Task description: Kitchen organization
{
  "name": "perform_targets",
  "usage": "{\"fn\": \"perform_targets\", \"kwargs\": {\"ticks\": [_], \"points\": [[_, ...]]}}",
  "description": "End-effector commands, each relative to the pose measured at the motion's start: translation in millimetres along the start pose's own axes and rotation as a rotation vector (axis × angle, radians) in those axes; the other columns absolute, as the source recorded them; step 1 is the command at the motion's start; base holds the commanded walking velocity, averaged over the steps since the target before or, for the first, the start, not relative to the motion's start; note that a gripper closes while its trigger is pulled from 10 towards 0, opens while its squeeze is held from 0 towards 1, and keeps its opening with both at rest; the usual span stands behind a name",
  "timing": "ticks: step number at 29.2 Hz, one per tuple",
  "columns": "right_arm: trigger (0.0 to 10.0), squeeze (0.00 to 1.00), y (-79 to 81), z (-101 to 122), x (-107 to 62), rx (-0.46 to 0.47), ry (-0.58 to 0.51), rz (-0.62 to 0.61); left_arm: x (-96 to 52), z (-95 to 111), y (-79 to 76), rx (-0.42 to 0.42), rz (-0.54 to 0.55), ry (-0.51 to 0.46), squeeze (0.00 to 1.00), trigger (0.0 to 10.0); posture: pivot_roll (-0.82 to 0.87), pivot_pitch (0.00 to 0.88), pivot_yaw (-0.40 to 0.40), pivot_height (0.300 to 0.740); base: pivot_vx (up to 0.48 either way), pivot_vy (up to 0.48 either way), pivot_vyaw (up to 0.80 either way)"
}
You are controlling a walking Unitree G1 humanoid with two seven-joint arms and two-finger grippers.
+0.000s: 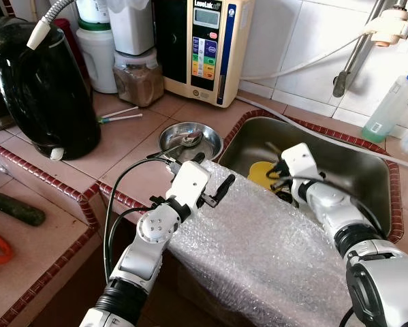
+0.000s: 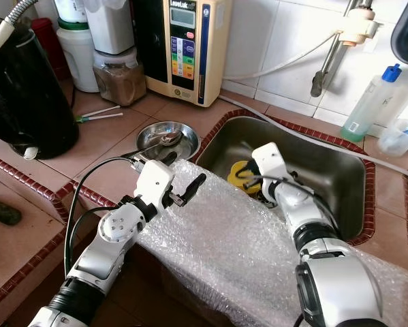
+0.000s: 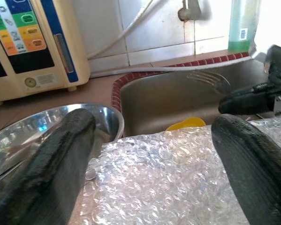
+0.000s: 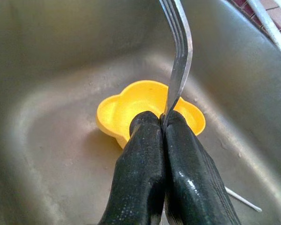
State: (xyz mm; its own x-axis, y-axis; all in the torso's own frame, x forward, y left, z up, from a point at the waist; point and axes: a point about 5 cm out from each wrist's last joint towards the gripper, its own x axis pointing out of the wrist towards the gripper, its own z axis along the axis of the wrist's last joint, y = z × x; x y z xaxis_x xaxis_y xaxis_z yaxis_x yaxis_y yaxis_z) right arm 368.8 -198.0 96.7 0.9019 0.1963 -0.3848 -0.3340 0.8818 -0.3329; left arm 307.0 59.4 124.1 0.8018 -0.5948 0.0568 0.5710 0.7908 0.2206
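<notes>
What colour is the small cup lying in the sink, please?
Yellow; the cup shows best in the right wrist view.

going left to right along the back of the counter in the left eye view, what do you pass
black kettle → white container → jar of brown powder → water ionizer → faucet pipe → spray bottle
</notes>
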Motion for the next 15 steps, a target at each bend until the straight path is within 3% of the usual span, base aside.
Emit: {"fn": "perform_targets", "kwargs": {"ticks": [1, 2, 3, 15], "points": [[1.2, 0.76, -4.6, 0, -0.7, -0.024, 0.006, -0.029, -0.6, 1, -1.5, -0.025, 0.014, 0.004, 1.00, 10.0, 0.06, 0.000, -0.038, 0.740, 0.000, 0.000, 0.00], [1.2, 0.76, -4.7, 0, -0.7, -0.026, 0.007, -0.031, -0.6, 1, -1.5, -0.029, 0.014, 0.003, 1.00, 10.0, 0.06, 0.000, -0.038, 0.740, 0.000, 0.000, 0.00], [10.0, 1.00, -4.3, 0, -0.6, -0.028, 0.012, -0.030, 0.2, 1, -3.1, -0.030, -0.005, -0.002, 1.00, 10.0, 0.06, 0.000, -0.036, 0.740, 0.000, 0.000, 0.00], [10.0, 1.00, -4.0, -3, -1.1, -0.053, 0.020, -0.052, 7.3, 0, -15.3, -0.066, -0.107, 0.024, 1.00, 10.0, 0.05, 0.000, -0.028, 0.740, 0.000, 0.000, 0.00]]}}
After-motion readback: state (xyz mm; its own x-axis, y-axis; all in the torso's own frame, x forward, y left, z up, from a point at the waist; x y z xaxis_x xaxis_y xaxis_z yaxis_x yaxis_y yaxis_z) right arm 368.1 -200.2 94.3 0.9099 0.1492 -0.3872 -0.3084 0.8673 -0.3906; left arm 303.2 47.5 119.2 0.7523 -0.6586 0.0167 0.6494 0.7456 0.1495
